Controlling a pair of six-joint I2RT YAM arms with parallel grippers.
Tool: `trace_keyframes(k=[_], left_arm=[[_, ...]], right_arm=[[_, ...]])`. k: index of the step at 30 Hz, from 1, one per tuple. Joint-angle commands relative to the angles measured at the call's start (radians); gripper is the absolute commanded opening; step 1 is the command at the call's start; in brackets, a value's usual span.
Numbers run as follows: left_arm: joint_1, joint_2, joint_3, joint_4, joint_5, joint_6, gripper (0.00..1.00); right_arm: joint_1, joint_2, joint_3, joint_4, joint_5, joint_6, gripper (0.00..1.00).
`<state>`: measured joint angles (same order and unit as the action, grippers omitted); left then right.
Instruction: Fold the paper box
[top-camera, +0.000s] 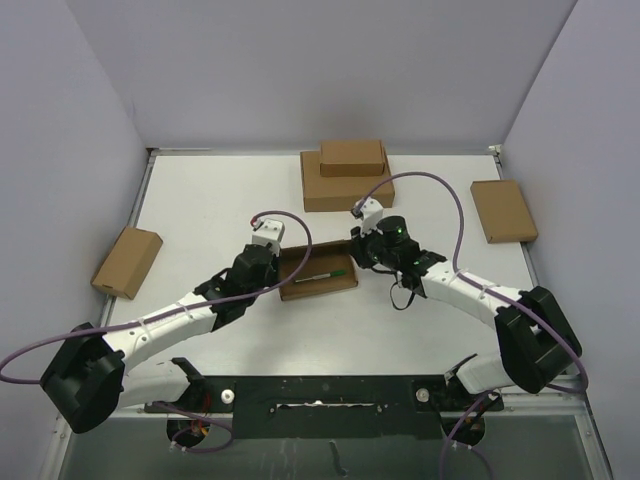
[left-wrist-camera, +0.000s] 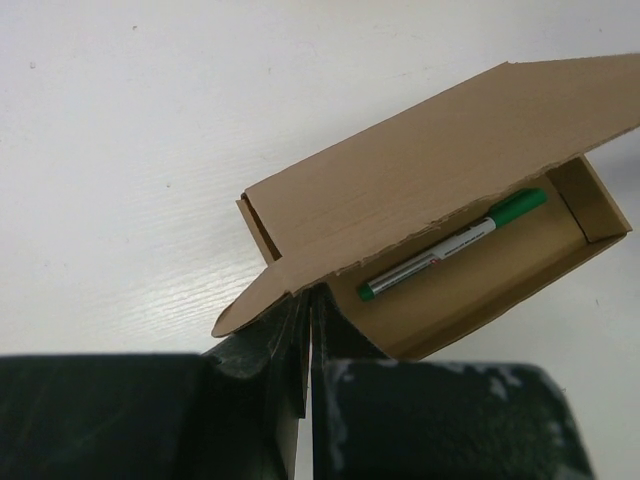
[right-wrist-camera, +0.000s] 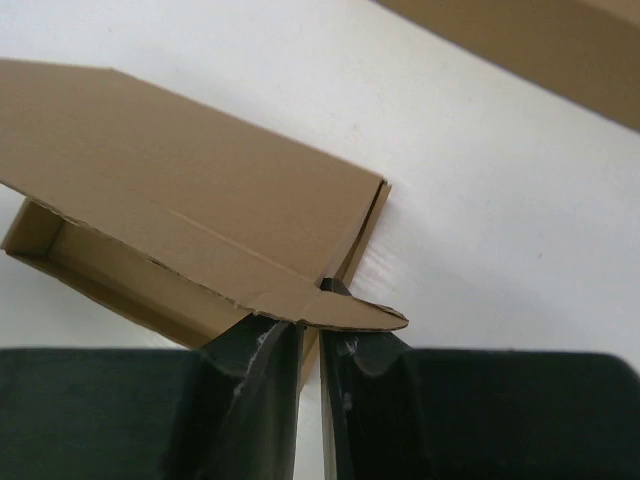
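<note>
The paper box (top-camera: 318, 272) lies at the table's middle between both arms, a shallow brown cardboard tray with its lid (left-wrist-camera: 440, 160) raised and tilted over it. A green-capped pen (left-wrist-camera: 455, 245) rests inside on the floor of the tray. My left gripper (left-wrist-camera: 312, 295) is shut on the box's left end, with thin cardboard pinched between its fingers just under the rounded lid tab (left-wrist-camera: 245, 310). At the right end, my right gripper (right-wrist-camera: 318, 318) is shut on the box wall (right-wrist-camera: 345, 255), under the other rounded tab (right-wrist-camera: 365, 315). In the top view the left gripper (top-camera: 281, 267) and right gripper (top-camera: 356, 256) flank the box.
A wide brown box (top-camera: 345, 185) with a smaller one (top-camera: 352, 157) on top stands at the back centre. Another plain box (top-camera: 503, 211) lies at the right edge and one (top-camera: 127, 262) at the left edge. Purple cables loop above both arms.
</note>
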<state>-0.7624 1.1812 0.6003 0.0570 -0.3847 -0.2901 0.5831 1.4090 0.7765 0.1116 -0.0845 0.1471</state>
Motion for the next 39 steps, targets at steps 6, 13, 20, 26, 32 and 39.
trace_keyframes(k=[6, 13, 20, 26, 32, 39], left_arm=[[-0.025, -0.028, 0.006, 0.089, 0.099, -0.035, 0.00], [-0.025, -0.042, 0.000, 0.084, 0.118, -0.033, 0.00], [-0.026, -0.132, -0.015, 0.009, 0.163, -0.037, 0.08], [-0.025, -0.235, -0.025, -0.065, 0.180, -0.022, 0.19], [-0.025, -0.276, -0.006, -0.129, 0.218, -0.008, 0.22], [-0.025, -0.342, 0.121, -0.217, 0.309, -0.019, 0.31]], right_arm=[[-0.013, -0.003, -0.066, -0.101, -0.168, 0.051, 0.11], [-0.016, -0.010, -0.057, -0.095, -0.137, 0.017, 0.12], [-0.019, -0.023, -0.054, -0.096, -0.123, -0.016, 0.13], [-0.026, -0.019, -0.049, -0.101, -0.134, -0.033, 0.13], [-0.040, -0.020, -0.049, -0.102, -0.141, -0.038, 0.13], [-0.062, -0.041, -0.045, -0.113, -0.204, -0.075, 0.13]])
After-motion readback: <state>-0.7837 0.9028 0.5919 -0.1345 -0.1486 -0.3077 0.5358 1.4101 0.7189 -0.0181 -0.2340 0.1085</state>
